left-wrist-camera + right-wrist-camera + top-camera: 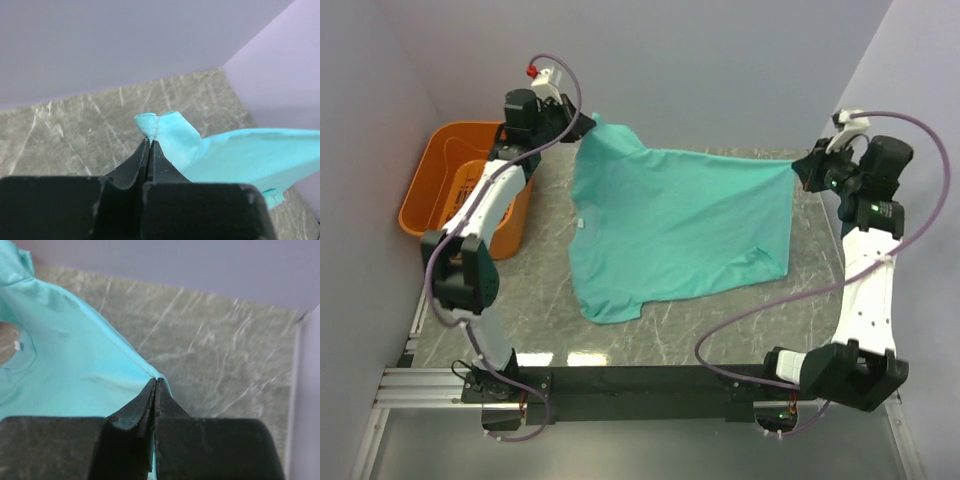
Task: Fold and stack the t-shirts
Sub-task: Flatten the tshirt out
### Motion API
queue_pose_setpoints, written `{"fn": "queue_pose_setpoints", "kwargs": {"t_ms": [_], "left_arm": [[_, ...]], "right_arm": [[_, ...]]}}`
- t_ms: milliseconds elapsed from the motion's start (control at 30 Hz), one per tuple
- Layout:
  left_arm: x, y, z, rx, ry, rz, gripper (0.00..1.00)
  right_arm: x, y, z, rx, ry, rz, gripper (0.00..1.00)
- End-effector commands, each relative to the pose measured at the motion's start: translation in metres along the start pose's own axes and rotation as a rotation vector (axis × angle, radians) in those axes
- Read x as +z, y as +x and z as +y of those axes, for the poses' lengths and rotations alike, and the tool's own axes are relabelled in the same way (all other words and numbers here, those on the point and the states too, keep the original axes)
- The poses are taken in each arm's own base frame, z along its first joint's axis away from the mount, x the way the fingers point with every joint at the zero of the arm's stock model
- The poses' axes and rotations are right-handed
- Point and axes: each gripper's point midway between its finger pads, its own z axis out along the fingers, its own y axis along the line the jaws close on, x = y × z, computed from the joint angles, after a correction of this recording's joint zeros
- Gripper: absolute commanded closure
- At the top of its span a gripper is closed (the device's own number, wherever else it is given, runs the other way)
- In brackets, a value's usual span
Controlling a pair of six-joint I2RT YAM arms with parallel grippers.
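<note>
The plain teal-green short-sleeved t-shirt of thin cloth (680,225) is held spread over the grey marbled table (535,300), its near part resting on the surface. The left gripper (150,141) is pinched tight on one far corner and the right gripper (156,382) is clamped on the opposite edge. An orange slotted plastic basket (445,185) stands at the table's left.
</note>
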Motion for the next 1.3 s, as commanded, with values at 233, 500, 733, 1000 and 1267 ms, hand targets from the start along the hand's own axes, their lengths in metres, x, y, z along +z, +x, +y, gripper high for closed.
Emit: {"fn": "queue_pose_setpoints", "kwargs": {"t_ms": [233,500,733,1000,1267], "left_arm": [[-0.216,-0.19,-0.177,0.304,0.144,-0.578,1.0],[-0.364,-0.245,-0.266,0.357,0.213,-0.889,1.0],[-0.374,-0.242,-0.262,0.361,0.167,-0.899,1.0],[-0.288,-0.206,-0.199,0.304,0.089,-0.743,1.0],[-0.152,-0.107,-0.103,0.158,0.089,-0.485,1.0]], "right_arm": [[-0.157,-0.163,0.065,-0.232,0.154,-0.437,1.0],[-0.277,-0.221,0.137,-0.318,0.24,-0.746,1.0],[-0.297,-0.232,0.146,-0.294,0.257,-0.799,1.0],[-0.197,-0.18,0.086,-0.183,0.199,-0.58,1.0],[-0.06,-0.043,0.022,-0.034,0.057,-0.312,1.0]]}}
